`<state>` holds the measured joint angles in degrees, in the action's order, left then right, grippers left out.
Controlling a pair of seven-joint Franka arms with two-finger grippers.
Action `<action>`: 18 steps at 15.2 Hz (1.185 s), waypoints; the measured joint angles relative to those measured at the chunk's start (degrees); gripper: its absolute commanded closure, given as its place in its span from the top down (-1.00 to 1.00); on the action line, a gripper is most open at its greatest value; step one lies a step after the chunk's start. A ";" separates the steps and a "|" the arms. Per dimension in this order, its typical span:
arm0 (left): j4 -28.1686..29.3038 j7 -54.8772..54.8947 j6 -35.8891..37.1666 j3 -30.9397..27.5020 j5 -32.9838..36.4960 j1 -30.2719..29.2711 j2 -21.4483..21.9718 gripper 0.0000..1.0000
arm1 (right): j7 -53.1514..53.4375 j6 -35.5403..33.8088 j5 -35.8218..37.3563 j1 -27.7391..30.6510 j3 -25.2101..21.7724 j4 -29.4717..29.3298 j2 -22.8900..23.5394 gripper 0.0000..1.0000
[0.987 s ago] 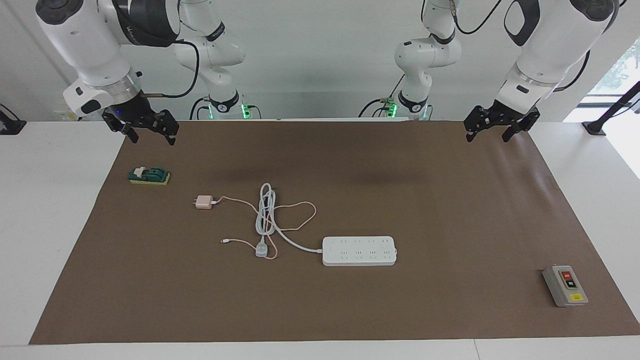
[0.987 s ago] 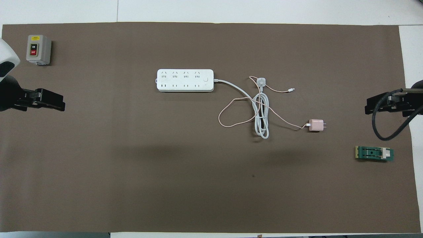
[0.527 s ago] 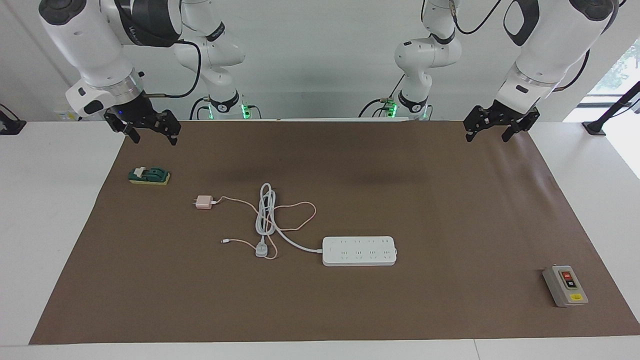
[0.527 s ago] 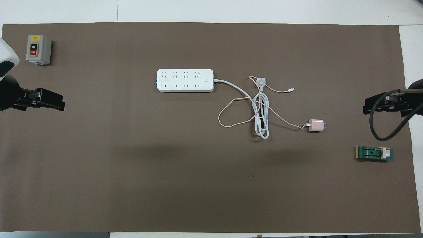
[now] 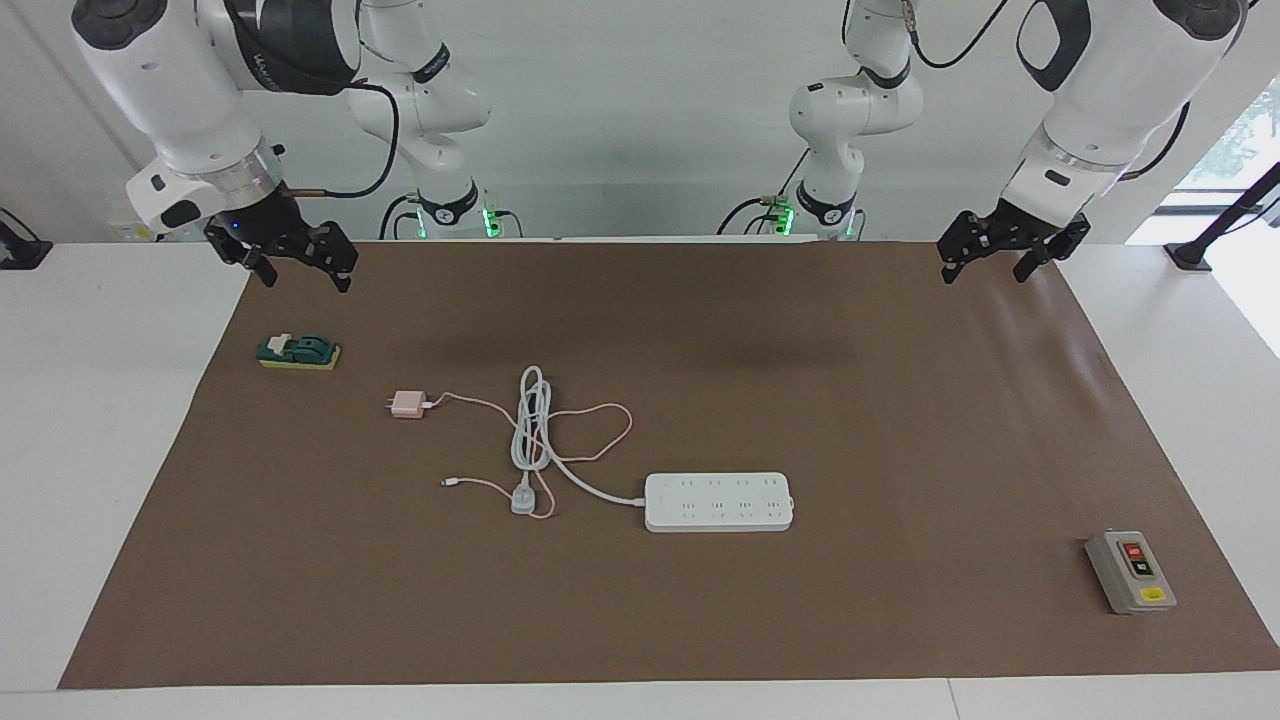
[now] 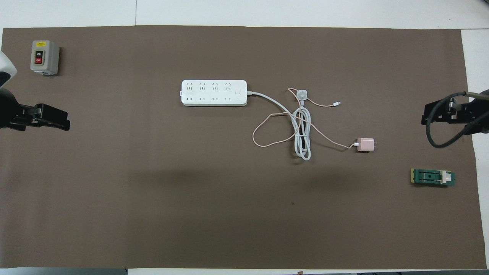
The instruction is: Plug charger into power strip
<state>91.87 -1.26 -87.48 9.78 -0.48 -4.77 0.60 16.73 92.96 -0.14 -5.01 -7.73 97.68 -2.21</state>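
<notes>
The pale-pink charger [image 5: 406, 404] lies on the brown mat [image 5: 900, 420], prongs toward the right arm's end; it also shows in the overhead view [image 6: 365, 145]. Its thin pink cable [image 6: 267, 130] loops across the coiled grey-white cord [image 6: 302, 133]. The white power strip [image 5: 718, 501] lies flat mid-table, farther from the robots than the charger, outlets up [image 6: 214, 93]. My right gripper [image 5: 306, 280] hangs open and empty over the mat's edge at the right arm's end [image 6: 429, 116]. My left gripper [image 5: 984, 275] hangs open and empty over the mat at the left arm's end [image 6: 57, 119].
The strip's grey-white plug [image 5: 522, 499] lies beside the pink cable's small end. A grey box with red and black buttons [image 5: 1130, 572] stands at the left arm's end. A green and yellow switch block [image 5: 299, 352] lies under the right gripper, beside the charger.
My left gripper has drawn back slightly toward the left arm's end of the table. My right gripper has shifted only a little. The charger and power strip have not moved.
</notes>
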 measured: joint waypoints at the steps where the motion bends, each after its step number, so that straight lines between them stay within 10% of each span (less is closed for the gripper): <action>1: -0.21 -0.49 0.26 -0.10 -1.19 -0.10 0.01 1.00 | 5.13 0.02 -1.17 0.00 0.04 0.01 0.14 1.00; 9: -0.67 -6.85 0.89 -0.34 -14.70 -0.33 -1.63 1.00 | 35.40 -0.69 -9.03 2.24 -0.23 0.67 4.53 1.00; 18: 2.46 6.84 -3.55 -0.17 -46.79 -6.72 -10.16 1.00 | 56.79 9.37 -20.11 7.25 -0.34 12.25 6.74 1.00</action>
<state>94.33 5.58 -91.03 9.61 -47.27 -11.50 -9.57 73.52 102.33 -20.25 2.24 -8.06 109.94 4.54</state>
